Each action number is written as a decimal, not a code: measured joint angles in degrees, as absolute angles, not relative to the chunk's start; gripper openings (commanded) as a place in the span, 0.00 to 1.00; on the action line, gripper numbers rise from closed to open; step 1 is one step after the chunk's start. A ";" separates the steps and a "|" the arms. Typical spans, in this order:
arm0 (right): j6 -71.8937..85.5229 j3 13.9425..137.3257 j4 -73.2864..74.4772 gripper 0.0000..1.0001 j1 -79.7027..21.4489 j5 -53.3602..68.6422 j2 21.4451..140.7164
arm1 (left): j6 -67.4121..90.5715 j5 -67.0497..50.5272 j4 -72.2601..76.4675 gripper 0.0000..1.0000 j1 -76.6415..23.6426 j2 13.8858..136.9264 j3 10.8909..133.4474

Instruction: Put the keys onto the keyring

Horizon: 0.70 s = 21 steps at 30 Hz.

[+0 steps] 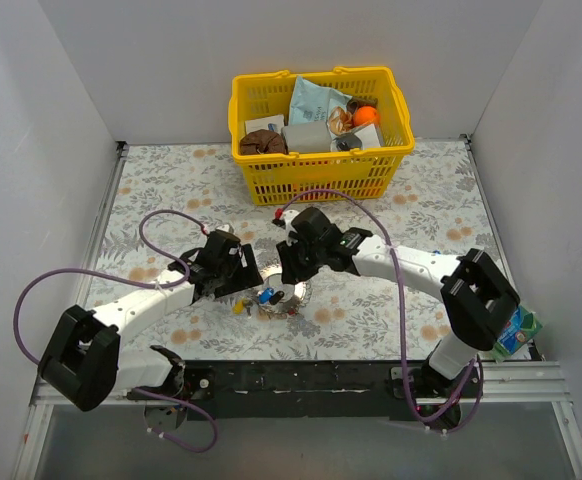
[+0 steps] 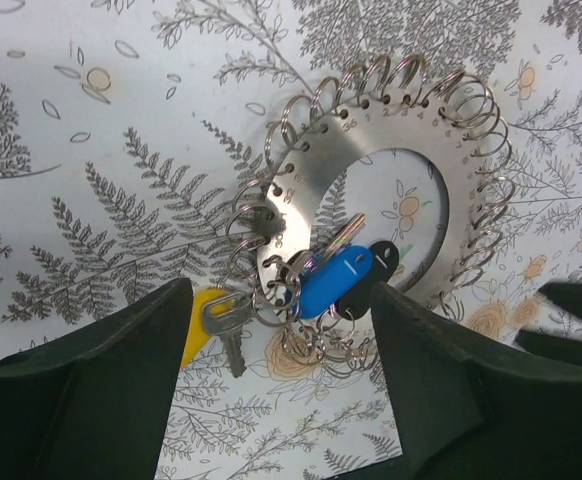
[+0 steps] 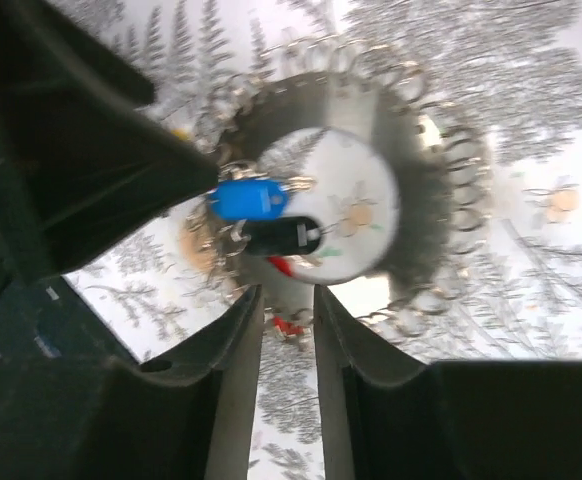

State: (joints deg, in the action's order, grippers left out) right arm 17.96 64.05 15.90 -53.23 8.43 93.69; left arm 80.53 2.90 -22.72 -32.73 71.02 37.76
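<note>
Keyring (image 1: 299,293) of flat steel lies on the leaf-printed cloth (image 1: 421,215), close to the near edge and about midway between the left and right edges. Both arms stoop over it. A yellow plastic basket (image 1: 321,158) with latticed walls stands at the far edge.

From the left wrist, the left gripper (image 2: 281,295) stands wide apart and holds nothing, its matte black fingers on either side of the ring's near rim. The ring is a brushed disc with a round hole. Its band is pierced by small holes, each carrying a thin wire loop. A blue tag (image 2: 336,280) and a black tag (image 2: 381,258), both smooth plastic, seem already hung on loops. A yellow-headed key (image 2: 203,320) lies just outside the rim; I cannot tell if it is attached.

From the right wrist, which is blurred, the right gripper (image 3: 286,300) is nearly closed over the band, with a red piece (image 3: 289,325) showing in the narrow gap. Whether it is pinched, I cannot tell. By my reading the job is partly done, with red and perhaps yellow left.
</note>
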 measured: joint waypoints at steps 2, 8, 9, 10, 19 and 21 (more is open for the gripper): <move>17.17 64.10 15.84 0.09 -50.81 8.56 93.89 | 81.19 2.20 -22.41 0.55 -32.73 70.37 36.62; 14.70 69.08 17.78 0.01 -47.92 8.14 100.42 | 84.38 -1.91 -20.12 0.01 -32.73 69.28 32.53; 14.31 70.13 17.96 0.01 -48.07 8.25 101.93 | 84.99 -2.61 -19.70 0.00 -32.73 69.25 31.86; 13.87 70.87 18.09 0.01 -48.18 8.36 103.28 | 85.56 -3.25 -19.16 0.00 -32.73 69.23 31.20; 11.53 73.36 20.88 0.01 -48.51 9.02 111.00 | 88.51 -5.58 -15.75 0.00 -32.71 74.19 30.11; 11.25 73.36 21.10 0.01 -48.51 8.69 111.00 | 88.90 -6.00 -15.18 0.00 -32.60 75.66 30.87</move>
State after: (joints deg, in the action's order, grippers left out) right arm 11.25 73.36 21.10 -48.51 8.69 111.00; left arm 88.90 -6.00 -15.18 -32.60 75.66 30.87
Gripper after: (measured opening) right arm 0.022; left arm 0.010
